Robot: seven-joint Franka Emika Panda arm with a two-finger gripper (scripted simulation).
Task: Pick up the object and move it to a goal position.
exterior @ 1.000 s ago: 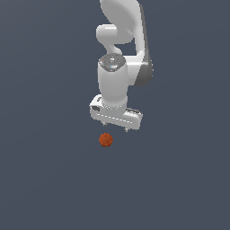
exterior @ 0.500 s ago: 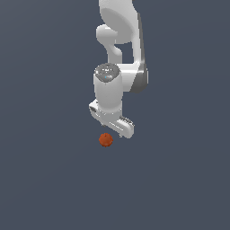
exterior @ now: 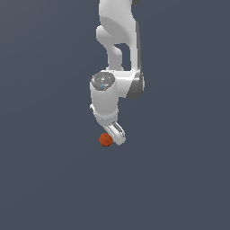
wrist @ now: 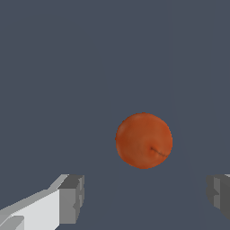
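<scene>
The object is a small orange-red ball (exterior: 105, 140) lying on the flat grey ground, just under the white arm's hand in the exterior view. In the wrist view the ball (wrist: 143, 140) looks large, with a faint dark mark on its skin. My gripper (wrist: 143, 197) hovers over it, open, its two grey fingertips (wrist: 72, 197) spread wide apart and nothing between them. The ball lies a little beyond the line joining the fingertips, not touched by either. In the exterior view the hand (exterior: 114, 131) hides the fingers.
Plain dark grey ground (exterior: 179, 179) extends all around. The white arm (exterior: 117, 45) comes down from above. No other thing shows.
The hand has come down toward the ball and turned about its vertical axis, so its wide face now appears narrow. The ball has stayed in place.
</scene>
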